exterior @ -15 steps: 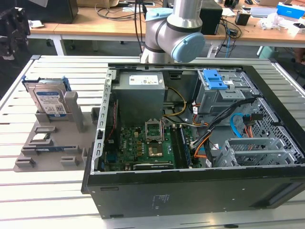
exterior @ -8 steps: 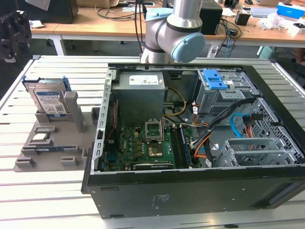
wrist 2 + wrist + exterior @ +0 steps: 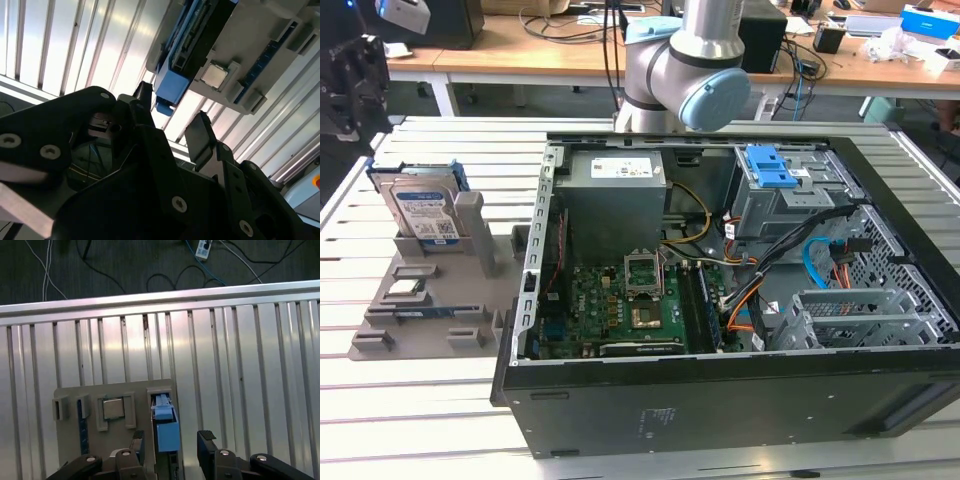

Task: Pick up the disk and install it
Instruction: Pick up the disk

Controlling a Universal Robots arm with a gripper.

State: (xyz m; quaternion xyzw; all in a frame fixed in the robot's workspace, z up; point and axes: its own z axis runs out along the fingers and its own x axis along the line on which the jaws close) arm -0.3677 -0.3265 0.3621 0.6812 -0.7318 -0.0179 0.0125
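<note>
Gripper (image 3: 171,439) spread wide in the first wrist view, its two black fingers (image 3: 205,440) standing one on each side of the disk (image 3: 166,432). There's a clear gap between each finger and the blue frame, and nothing is pinched. Disk stands on edge in a slot of the grey holder (image 3: 65,445), its blue frame end turned up toward the gripper. Chip (image 3: 113,409) sits in its own pocket just beside that slot.

Same story in the second wrist view: fingers apart, the disk (image 3: 172,82) near the gap between the fingertips, touching neither.

Out in the exterior view, the disk (image 3: 420,205) is upright at the holder's end farther from the camera. It's on the slatted tabletop (image 3: 420,420), at the exterior view's left, with the dark gripper (image 3: 358,75) hanging above it. Open case (image 3: 720,400) lies beside the holder toward the exterior view's right. Inside it sits the cage (image 3: 772,190) with its blue latch, well apart from the disk. Arm (image 3: 690,60) rises behind the case.
</note>
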